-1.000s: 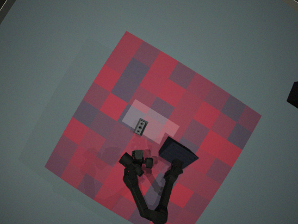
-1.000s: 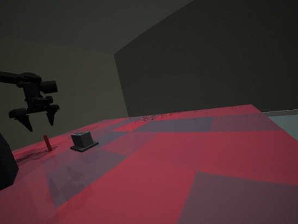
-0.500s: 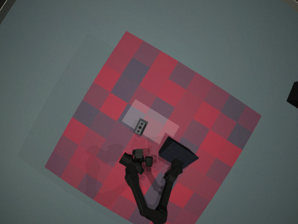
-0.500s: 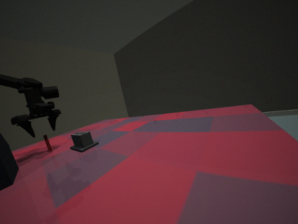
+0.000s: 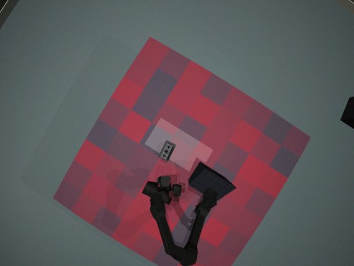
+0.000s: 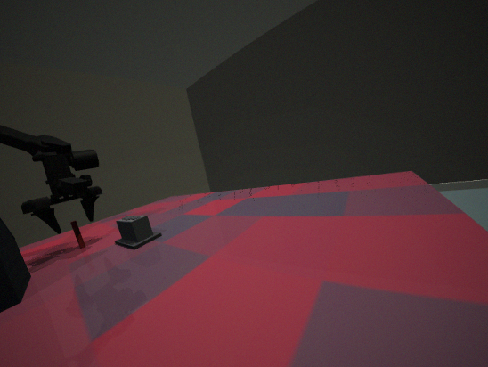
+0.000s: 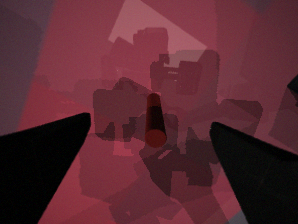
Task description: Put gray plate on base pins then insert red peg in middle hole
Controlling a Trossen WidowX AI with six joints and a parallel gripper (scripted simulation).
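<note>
The gray plate (image 5: 169,149) (image 6: 137,229) lies flat on the dark base (image 5: 174,146) (image 6: 153,237), with no gap showing between them. Its three holes form a row in the top view; the pins are too small to make out. The red peg (image 6: 77,235) (image 7: 155,137) stands upright on the table beside the base, on the arm's side; the arm hides it in the top view. My gripper (image 5: 165,190) (image 6: 76,226) (image 7: 151,123) is open and empty, pointing down. Its fingertips are around the height of the peg's top, one on each side, with space between them and the peg.
A dark slanted box (image 5: 211,179) (image 6: 11,272) stands close to the arm, on the right in the top view. A pale rectangle (image 5: 190,145) shows on the checkered table (image 5: 194,75) (image 6: 223,312) near the base. Another black object (image 5: 349,113) is at the far right edge.
</note>
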